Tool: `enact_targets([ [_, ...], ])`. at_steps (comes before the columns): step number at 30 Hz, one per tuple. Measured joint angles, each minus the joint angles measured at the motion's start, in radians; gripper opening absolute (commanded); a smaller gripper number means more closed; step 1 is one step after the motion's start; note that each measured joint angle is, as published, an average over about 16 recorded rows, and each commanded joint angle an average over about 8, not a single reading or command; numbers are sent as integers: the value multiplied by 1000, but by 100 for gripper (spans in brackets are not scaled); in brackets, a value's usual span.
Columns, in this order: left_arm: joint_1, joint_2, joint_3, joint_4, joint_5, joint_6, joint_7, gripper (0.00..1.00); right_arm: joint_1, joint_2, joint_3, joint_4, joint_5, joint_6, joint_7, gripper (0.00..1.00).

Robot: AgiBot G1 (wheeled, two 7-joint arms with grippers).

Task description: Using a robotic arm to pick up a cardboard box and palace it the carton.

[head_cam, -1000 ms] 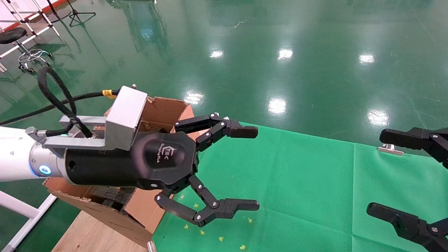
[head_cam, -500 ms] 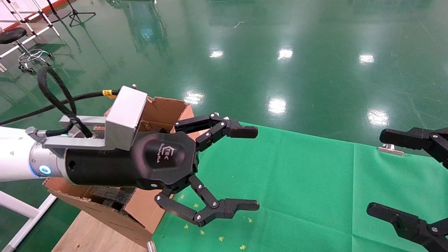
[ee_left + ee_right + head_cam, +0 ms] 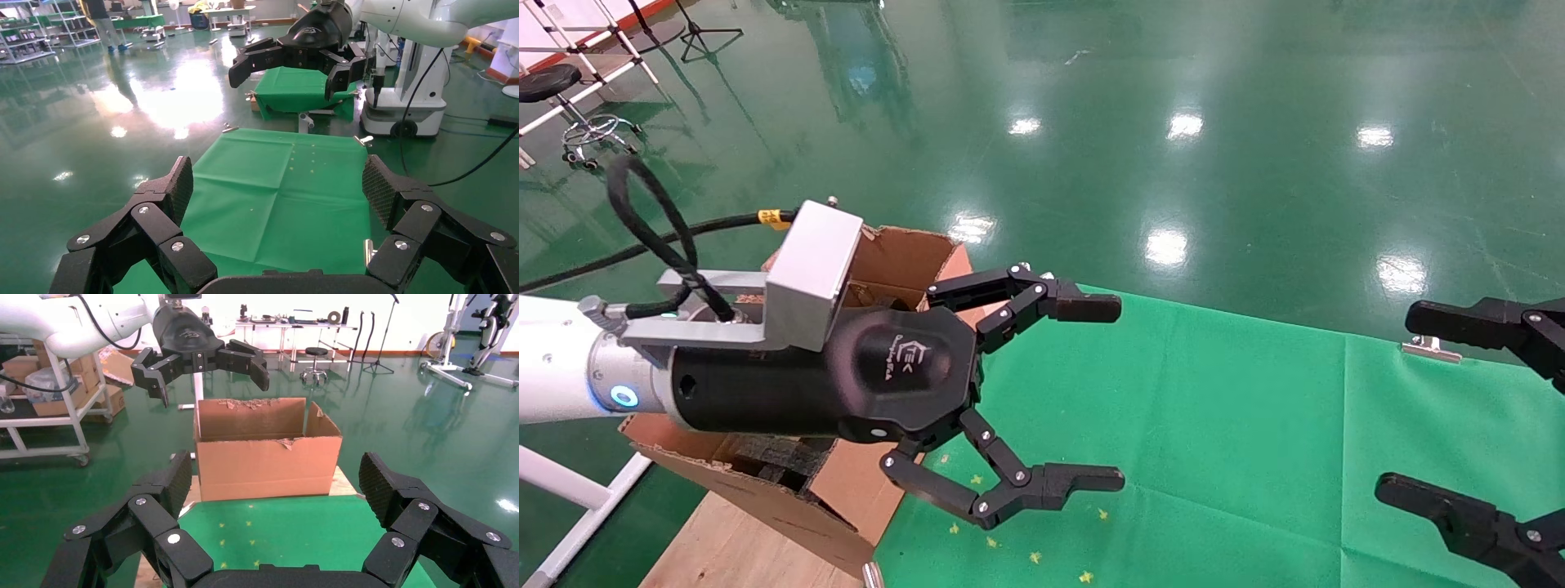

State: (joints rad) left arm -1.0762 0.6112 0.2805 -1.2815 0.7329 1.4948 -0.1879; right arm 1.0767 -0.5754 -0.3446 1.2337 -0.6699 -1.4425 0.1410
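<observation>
The robotic arm, my left one, is white and silver with a blue ring light. Its black gripper [image 3: 1106,392] is open and empty, raised beside the carton [image 3: 903,253] and pointing over the green cloth [image 3: 1214,425]. The carton is large and brown, open-topped, with ragged flaps and black foam [image 3: 772,457] inside. It also shows in the right wrist view [image 3: 269,459]. My right gripper [image 3: 1406,400] is open and empty at the right edge, above the cloth. No small cardboard box is in view on the cloth.
The carton stands on a wooden board [image 3: 731,547] left of the cloth. A metal clip [image 3: 1430,349] holds the cloth's far edge. Glossy green floor lies beyond, with a stool [image 3: 552,82] and stands at the far left.
</observation>
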Motion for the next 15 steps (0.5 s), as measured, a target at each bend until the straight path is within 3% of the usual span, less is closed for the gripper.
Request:
enact_targets([
  [15,0,0,0,0,0,0,0,100,0,0,0,0,0,0,0,100],
])
